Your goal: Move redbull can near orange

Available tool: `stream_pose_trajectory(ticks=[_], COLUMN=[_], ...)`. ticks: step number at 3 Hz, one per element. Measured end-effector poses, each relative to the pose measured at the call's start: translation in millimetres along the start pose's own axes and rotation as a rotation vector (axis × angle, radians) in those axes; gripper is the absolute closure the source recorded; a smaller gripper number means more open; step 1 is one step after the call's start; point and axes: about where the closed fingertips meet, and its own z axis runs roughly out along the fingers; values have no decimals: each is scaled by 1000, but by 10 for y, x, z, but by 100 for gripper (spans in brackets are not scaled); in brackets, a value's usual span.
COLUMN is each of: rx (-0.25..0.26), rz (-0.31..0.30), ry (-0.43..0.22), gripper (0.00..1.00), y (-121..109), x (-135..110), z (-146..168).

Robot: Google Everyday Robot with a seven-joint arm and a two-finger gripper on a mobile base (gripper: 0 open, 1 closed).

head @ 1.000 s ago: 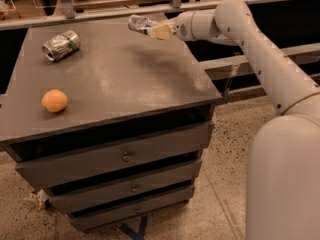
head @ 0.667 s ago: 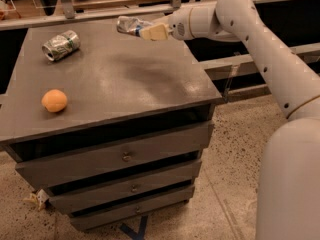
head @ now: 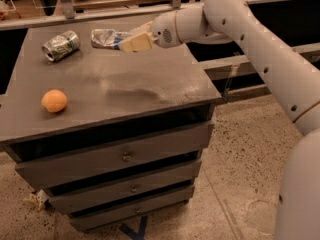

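The redbull can [head: 104, 38], slim, silver with blue patches and dented, lies sideways in my gripper [head: 127, 40], held above the back middle of the grey cabinet top [head: 150, 79]. The gripper's cream fingers are shut on the can's right end. The orange [head: 54, 101] sits on the top near the front left, well apart from the can. My white arm reaches in from the right.
A fatter silver can with green markings [head: 61, 45] lies on its side at the back left of the top, just left of the held can. The cabinet has three drawers [head: 125, 156] in front. A rail runs behind it. Speckled floor lies to the right.
My gripper has carried the redbull can leftward over the back of the top, closer to the green-marked can. The orange and the other can have not moved.
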Motion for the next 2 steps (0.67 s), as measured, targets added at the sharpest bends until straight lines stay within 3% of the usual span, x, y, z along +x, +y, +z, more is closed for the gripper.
stream_pose_trajectory(ticks=[1,2], rx=[-25,-13], rz=[42,96], ry=[24,51], gripper=[100,100], y=[175,282], x=[144,302], z=[217,409])
